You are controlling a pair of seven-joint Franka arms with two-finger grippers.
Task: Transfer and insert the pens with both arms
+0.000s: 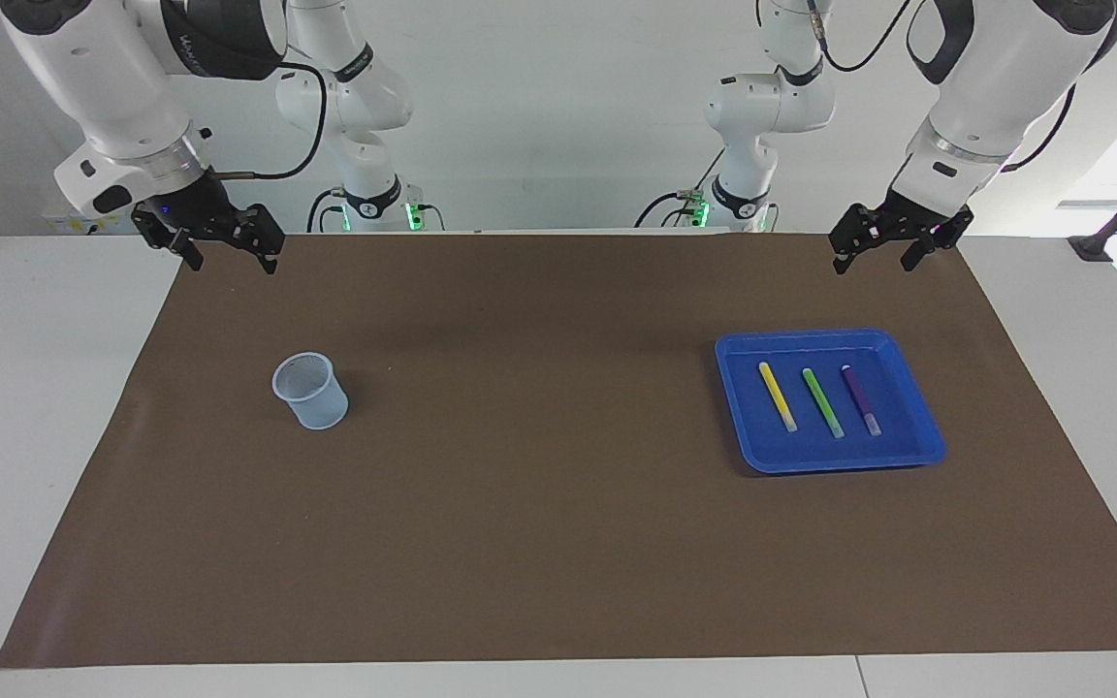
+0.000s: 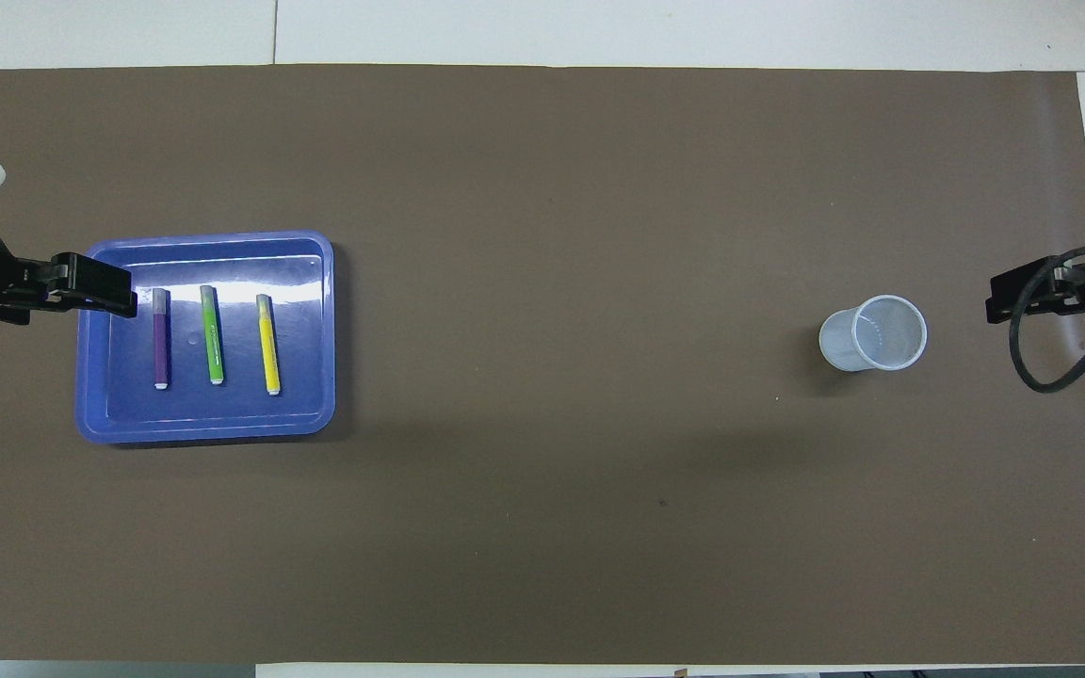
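Note:
Three pens lie side by side in a blue tray (image 1: 903, 383) (image 2: 307, 282) toward the left arm's end of the table: yellow (image 1: 778, 396) (image 2: 268, 343), green (image 1: 822, 401) (image 2: 212, 334) and purple (image 1: 860, 398) (image 2: 161, 339). A pale mesh cup (image 1: 310, 390) (image 2: 874, 332) stands upright toward the right arm's end. My left gripper (image 1: 875, 265) (image 2: 123, 299) hangs open and holds nothing, over the mat's edge at the robots' side of the tray. My right gripper (image 1: 233, 264) (image 2: 999, 306) hangs open and holds nothing, over the mat at the cup's end.
A brown mat (image 1: 539, 504) covers most of the white table (image 1: 35, 388). Two slimmer white arms (image 1: 365, 116) with green lights stand at the robots' edge, between my arms. A black cable (image 2: 1051, 367) loops above the right gripper.

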